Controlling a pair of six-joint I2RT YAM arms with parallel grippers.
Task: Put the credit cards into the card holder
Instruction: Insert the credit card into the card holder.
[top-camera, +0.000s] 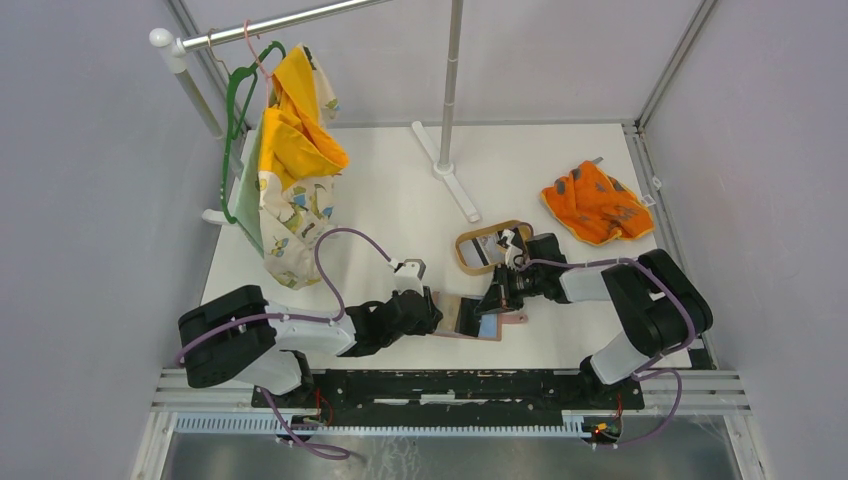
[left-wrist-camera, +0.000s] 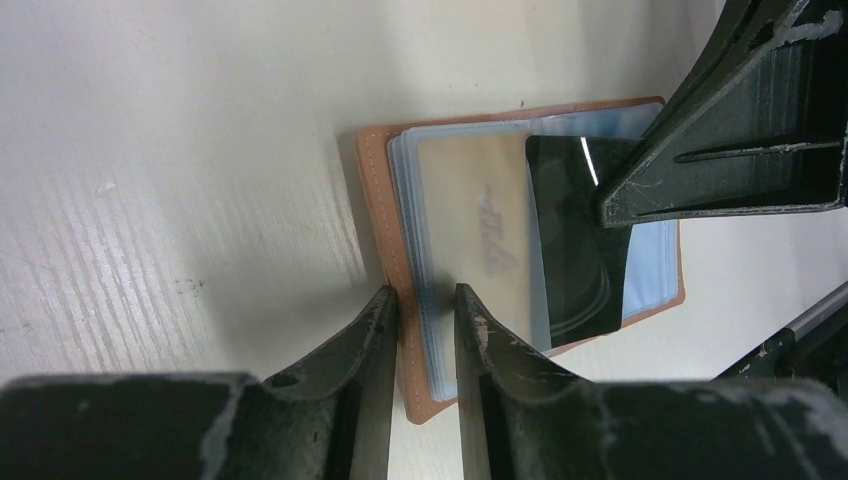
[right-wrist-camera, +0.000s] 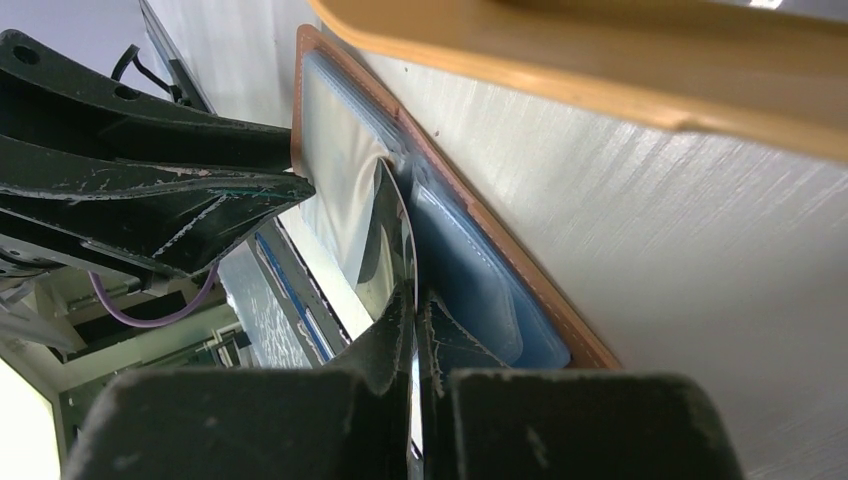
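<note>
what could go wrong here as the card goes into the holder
1. The black card pinched in the right gripper is visibly bowed; more pushing may make it spring free or miss the pocket.
2. The left gripper only pinches the card holder at one edge, so it may slide or twist on the smooth table.

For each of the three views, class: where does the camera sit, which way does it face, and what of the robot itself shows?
Top external: above and behind the bases, looking down on the table; both arms show.
Left wrist: on the left arm, facing the open card holder; left hand grips its edge.
Right wrist: on the right arm, low along the table; right hand pinches a black card.
Both wrist views share the holder and card.
</note>
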